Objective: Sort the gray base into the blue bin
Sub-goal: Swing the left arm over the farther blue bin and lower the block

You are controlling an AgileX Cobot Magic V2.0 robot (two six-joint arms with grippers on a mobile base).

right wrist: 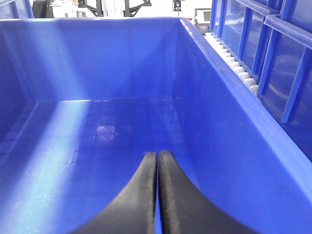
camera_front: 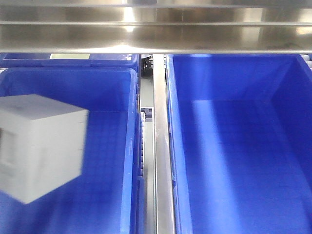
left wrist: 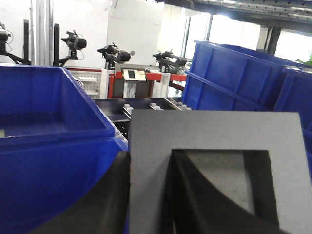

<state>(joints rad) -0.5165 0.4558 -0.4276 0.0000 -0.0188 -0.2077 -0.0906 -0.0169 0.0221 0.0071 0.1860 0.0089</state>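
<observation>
Steel shelving (camera_front: 156, 29) across the top of the front view. At the left edge, blurred and tilted, the gray base (camera_front: 41, 146), hanging over the blue bin (camera_front: 112, 87). Right of centre, a metal rail (camera_front: 163, 146), then a second bin (camera_front: 234, 78). In the left wrist view, left gripper (left wrist: 148, 158) clamped on the base's wall: one black finger inside the square recess, the other outside. In the right wrist view, right gripper (right wrist: 157, 156) pressed together low inside a blue crate (right wrist: 219, 122).
</observation>
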